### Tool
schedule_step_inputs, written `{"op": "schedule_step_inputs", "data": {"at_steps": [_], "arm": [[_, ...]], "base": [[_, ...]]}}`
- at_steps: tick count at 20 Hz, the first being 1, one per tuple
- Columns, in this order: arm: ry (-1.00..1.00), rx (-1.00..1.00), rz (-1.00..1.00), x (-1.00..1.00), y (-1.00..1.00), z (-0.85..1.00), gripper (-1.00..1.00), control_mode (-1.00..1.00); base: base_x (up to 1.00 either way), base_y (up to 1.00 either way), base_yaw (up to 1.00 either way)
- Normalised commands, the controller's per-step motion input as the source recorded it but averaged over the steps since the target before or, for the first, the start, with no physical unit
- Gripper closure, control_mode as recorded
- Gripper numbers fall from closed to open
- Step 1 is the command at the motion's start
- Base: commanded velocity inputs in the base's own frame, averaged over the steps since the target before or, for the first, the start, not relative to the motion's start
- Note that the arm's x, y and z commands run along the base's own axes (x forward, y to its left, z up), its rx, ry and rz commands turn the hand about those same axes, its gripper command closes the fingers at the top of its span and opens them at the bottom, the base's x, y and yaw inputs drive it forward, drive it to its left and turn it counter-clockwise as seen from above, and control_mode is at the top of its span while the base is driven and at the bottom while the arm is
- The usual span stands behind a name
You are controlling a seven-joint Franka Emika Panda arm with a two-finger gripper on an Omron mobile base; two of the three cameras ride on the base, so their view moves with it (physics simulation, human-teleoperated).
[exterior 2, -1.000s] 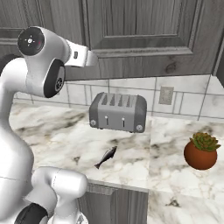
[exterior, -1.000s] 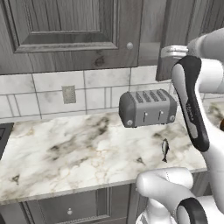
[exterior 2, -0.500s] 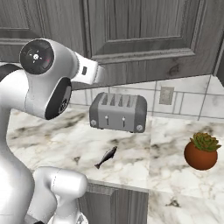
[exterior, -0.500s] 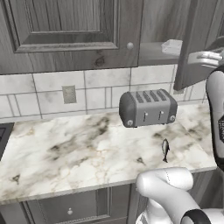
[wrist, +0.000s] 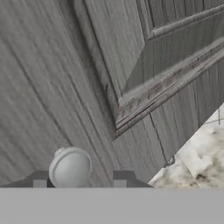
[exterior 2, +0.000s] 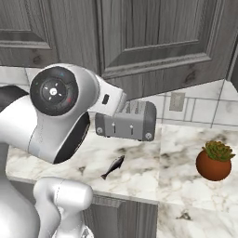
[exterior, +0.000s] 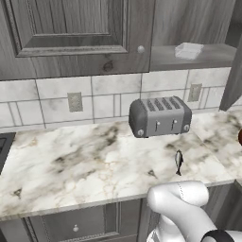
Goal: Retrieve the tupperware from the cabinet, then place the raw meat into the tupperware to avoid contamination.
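The cabinet (exterior: 71,33) has its left door closed and its right door (exterior 2: 158,37) swung wide open. Inside, on the bare shelf, rests the whitish tupperware (exterior: 188,50). The raw meat (exterior: 178,161), a small dark fish, lies on the marble counter in front of the toaster, as the right base view (exterior 2: 113,167) also shows. In the hand view my gripper (wrist: 79,178) faces the open door's panel, its fingers straddling the round silver knob (wrist: 70,167). The knob sits by the left fingertip (wrist: 39,178), with a gap to the right one, so the jaws stand open.
A grey four-slot toaster (exterior: 160,116) stands at the back of the counter (exterior: 71,165) below the open shelf. A potted plant (exterior 2: 214,161) sits to the right. My arm's big white wrist (exterior 2: 60,111) fills the left of the right base view.
The right cabinet door has swung wide open, baring the shelf with the tupperware. My arm has swung right, out of the left base view. The jaws have widened around the knob.
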Motion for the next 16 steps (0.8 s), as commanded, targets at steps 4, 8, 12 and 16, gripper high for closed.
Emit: {"op": "schedule_step_inputs", "data": {"at_steps": [4,8,12,16], "arm": [[0.0,0.0,-0.01,-0.29,-0.07,0.0,1.0,-1.0],[0.0,0.0,0.0,-0.02,0.04,0.0,-1.0,-1.0],[0.0,0.0,0.0,-0.12,0.0,0.0,-1.0,-1.0],[0.0,0.0,-0.06,-0.54,0.0,0.0,-1.0,-1.0]], "base": [[0.0,0.0,0.0],[0.0,0.0,0.0],[0.0,0.0,0.0],[0.0,0.0,0.0]]}}
